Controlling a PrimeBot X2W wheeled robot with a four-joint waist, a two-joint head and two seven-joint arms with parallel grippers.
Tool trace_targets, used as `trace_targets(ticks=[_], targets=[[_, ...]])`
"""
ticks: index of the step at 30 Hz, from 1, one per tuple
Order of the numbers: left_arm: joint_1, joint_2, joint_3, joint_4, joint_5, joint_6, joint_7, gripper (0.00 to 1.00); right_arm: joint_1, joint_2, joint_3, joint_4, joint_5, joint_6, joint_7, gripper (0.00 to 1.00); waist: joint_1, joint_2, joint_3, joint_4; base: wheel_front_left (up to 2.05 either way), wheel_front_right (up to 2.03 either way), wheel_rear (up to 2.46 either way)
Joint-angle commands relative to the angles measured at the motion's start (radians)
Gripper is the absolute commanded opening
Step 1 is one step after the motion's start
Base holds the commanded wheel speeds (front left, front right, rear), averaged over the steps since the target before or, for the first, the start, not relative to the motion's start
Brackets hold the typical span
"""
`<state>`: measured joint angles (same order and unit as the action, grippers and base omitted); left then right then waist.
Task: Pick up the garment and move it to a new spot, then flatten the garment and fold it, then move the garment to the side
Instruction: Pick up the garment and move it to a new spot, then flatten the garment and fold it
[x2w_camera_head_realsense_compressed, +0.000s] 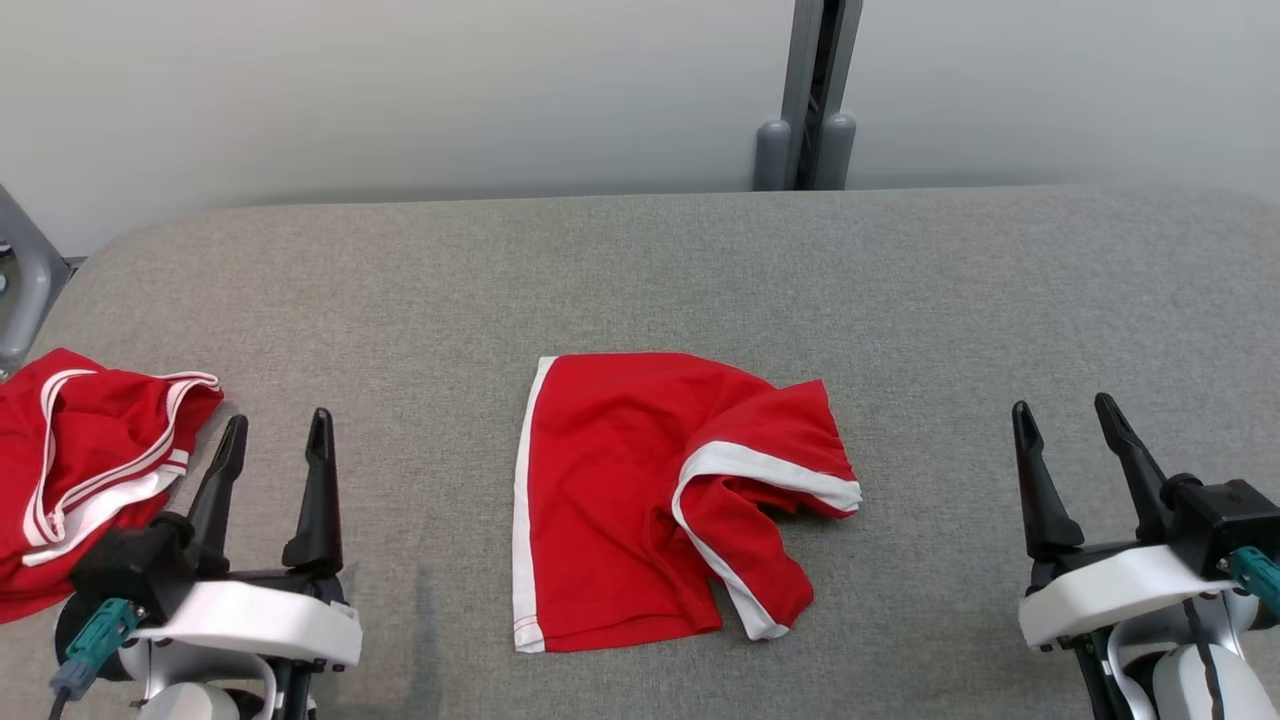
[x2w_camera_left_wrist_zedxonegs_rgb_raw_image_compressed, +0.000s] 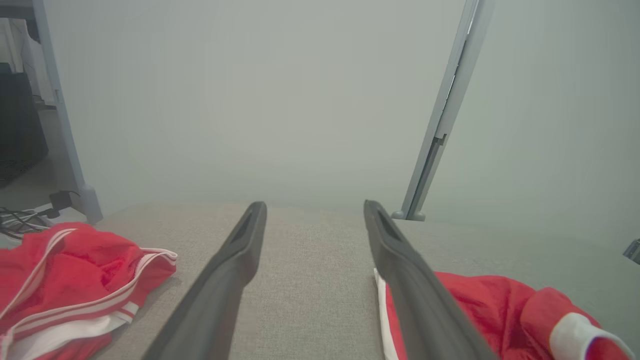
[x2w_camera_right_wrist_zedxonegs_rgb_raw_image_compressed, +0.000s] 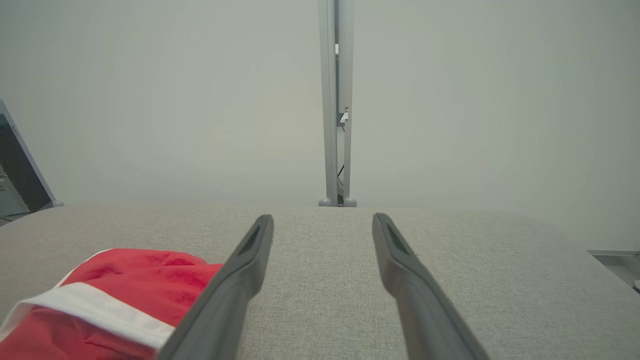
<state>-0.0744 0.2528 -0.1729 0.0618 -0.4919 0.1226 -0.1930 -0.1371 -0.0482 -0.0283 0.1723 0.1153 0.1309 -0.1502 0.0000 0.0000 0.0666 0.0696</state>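
Note:
A red garment with white trim (x2w_camera_head_realsense_compressed: 640, 490) lies roughly folded at the middle of the grey fabric table (x2w_camera_head_realsense_compressed: 700, 270), its right side rumpled. It also shows at the lower right of the left wrist view as the garment (x2w_camera_left_wrist_zedxonegs_rgb_raw_image_compressed: 490, 310) and at the lower left of the right wrist view as the garment (x2w_camera_right_wrist_zedxonegs_rgb_raw_image_compressed: 125, 290). My left gripper (x2w_camera_head_realsense_compressed: 278, 428) hovers open near the table's front left, empty, well left of the garment. My right gripper (x2w_camera_head_realsense_compressed: 1065, 410) stands open at the front right, empty, well right of it. Both pairs of fingers (x2w_camera_left_wrist_zedxonegs_rgb_raw_image_compressed: 235, 265) (x2w_camera_right_wrist_zedxonegs_rgb_raw_image_compressed: 400, 265) hover over bare fabric.
A second red garment with white stripes (x2w_camera_head_realsense_compressed: 80, 460) lies crumpled at the table's left edge, just left of my left gripper. A grey post (x2w_camera_head_realsense_compressed: 810, 95) stands behind the table's far edge against a pale wall.

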Motion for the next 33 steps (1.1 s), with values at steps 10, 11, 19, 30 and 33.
trace_targets(ticks=[10, 11, 19, 30, 33], targets=[[0.074, 0.043, -0.032, -0.050, 0.029, -0.010, 0.025, 1.00, 0.074, -0.005, -0.004, -0.029, -0.006, 0.000, 0.025, 1.00, 0.0000, 0.0000, -0.065, -0.005, 0.00, 0.00, 0.00], [0.081, 0.044, -0.036, -0.057, 0.030, -0.008, 0.030, 1.00, 0.080, -0.005, -0.003, -0.034, -0.006, 0.000, 0.027, 1.00, 0.0000, 0.0000, -0.069, -0.006, 0.00, 0.00, 0.00], [0.107, 0.055, -0.049, -0.094, 0.034, 0.003, 0.056, 1.00, 0.106, -0.005, -0.005, -0.067, -0.005, 0.000, 0.043, 1.00, 0.0000, 0.0000, -0.075, -0.011, 0.00, 0.00, 0.00], [0.103, 0.060, -0.056, -0.109, 0.027, 0.012, 0.073, 1.00, 0.100, -0.005, -0.002, -0.070, 0.006, 0.000, 0.039, 1.00, 0.0000, 0.0000, -0.070, -0.010, 0.00, 0.00, 0.00], [0.103, 0.060, -0.057, -0.111, 0.026, 0.015, 0.075, 1.00, 0.098, -0.005, -0.004, -0.066, 0.007, 0.000, 0.036, 1.00, 0.0000, 0.0000, -0.070, -0.010, 0.00, 0.00, 0.00]])
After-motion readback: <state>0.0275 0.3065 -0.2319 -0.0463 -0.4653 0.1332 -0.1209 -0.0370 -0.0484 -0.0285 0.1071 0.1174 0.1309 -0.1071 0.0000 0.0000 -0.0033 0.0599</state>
